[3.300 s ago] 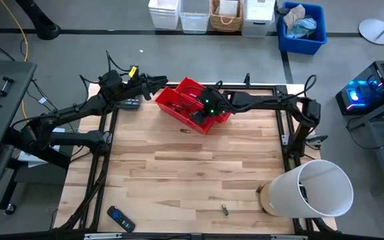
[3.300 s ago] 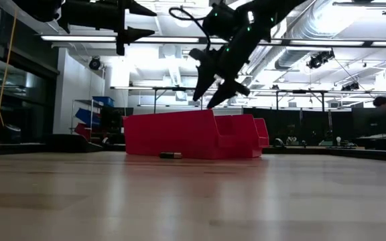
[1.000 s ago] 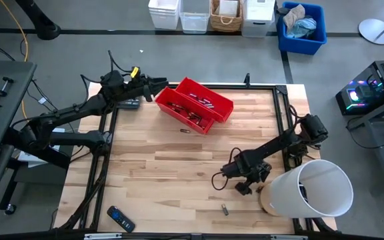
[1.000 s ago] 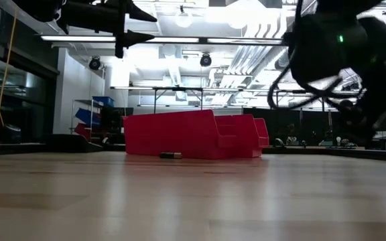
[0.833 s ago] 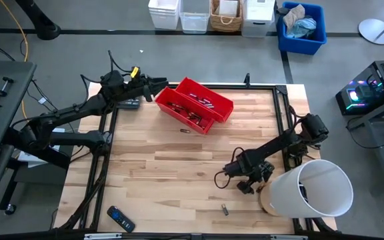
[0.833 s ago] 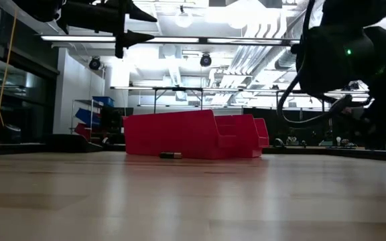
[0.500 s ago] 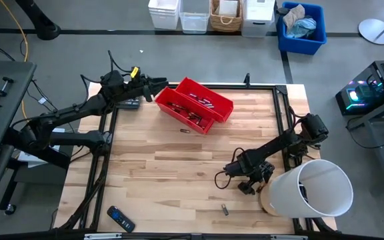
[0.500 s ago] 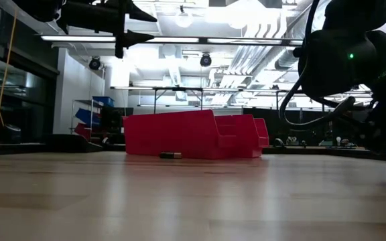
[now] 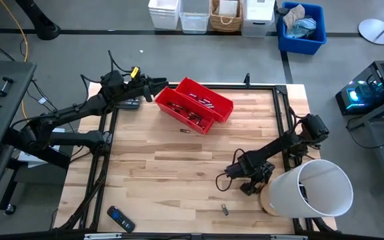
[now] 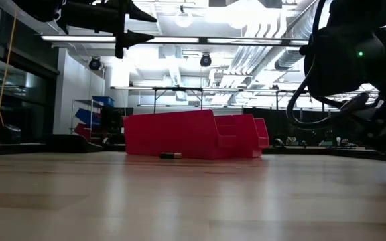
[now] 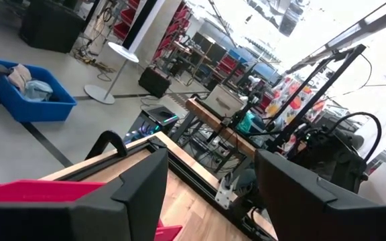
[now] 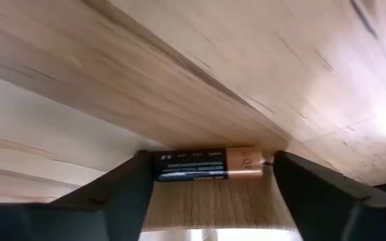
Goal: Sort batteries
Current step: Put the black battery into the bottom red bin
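Note:
A battery (image 12: 210,164) lies flat on the wooden table (image 9: 179,167) near the front edge, seen in the high view as a small battery (image 9: 225,209). My right gripper (image 9: 259,185) hangs open just above the table, tipped down. In its wrist view, my right gripper (image 12: 210,193) has a different battery, black and copper, lying lengthwise in the gap between its fingertips, by the white cylinder's foot. Another battery (image 9: 184,131) lies on the table beside the red bins (image 9: 193,105), which hold more. My left gripper (image 9: 160,83) hovers open and level at the far left.
A big white cylinder (image 9: 310,189) stands upright at the near right, close to my right arm. A black remote control (image 9: 121,219) sits at the near left edge. A dark calculator (image 9: 131,103) lies under my left arm. The table's middle is bare wood.
My right gripper has crept a little toward the table's near right and sunk slightly, staying open. Before that it came over from the red bins.

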Robot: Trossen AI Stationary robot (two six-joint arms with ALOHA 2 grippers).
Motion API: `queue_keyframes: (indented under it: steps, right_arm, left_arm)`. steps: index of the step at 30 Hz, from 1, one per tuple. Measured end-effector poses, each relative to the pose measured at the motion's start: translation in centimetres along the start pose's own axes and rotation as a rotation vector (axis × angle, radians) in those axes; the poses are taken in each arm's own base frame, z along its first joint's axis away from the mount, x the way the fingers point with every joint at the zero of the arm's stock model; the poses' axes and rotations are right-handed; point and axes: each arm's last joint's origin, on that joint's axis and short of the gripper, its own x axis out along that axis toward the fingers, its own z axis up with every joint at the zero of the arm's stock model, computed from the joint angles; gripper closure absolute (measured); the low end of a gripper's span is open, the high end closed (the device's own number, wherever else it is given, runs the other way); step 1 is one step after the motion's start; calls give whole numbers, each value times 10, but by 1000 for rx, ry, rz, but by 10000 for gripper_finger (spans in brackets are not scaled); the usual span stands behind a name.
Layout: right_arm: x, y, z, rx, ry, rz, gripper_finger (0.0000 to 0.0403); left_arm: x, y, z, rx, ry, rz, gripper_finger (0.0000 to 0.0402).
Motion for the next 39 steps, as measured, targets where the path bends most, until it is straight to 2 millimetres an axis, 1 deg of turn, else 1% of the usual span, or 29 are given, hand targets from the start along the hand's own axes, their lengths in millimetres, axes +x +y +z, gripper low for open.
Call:
queue_keyframes:
  steps: [7,10,12,21,25,28,30,33,36,39]
  right_arm:
    - [0,0,-2,20,13,-11,189]
    - [-2,0,-3,0,8,-35,193]
    - [-3,1,-3,-10,-1,-44,222]
    - [-4,1,-3,-9,-3,-51,257]
    - [-6,0,-1,-7,-1,-45,259]
    - [-11,-4,5,12,0,-27,254]
    - [-21,-8,12,28,-28,-9,250]
    - [-47,-16,24,50,-155,-27,243]
    - [-77,-36,38,75,-256,-71,232]
    - [-109,-62,57,94,-391,-96,218]
  left_arm:
    - [0,0,0,37,1,0,188]
    - [0,0,0,38,0,0,188]
    - [0,0,0,38,1,0,188]
    - [0,0,0,44,0,0,188]
    - [0,0,0,44,0,0,188]
    - [0,0,0,44,0,0,188]
    - [0,0,0,43,0,0,188]
    - [0,0,0,43,-1,0,188]
    - [0,0,0,35,-1,0,188]
    - [0,0,0,17,-1,0,188]
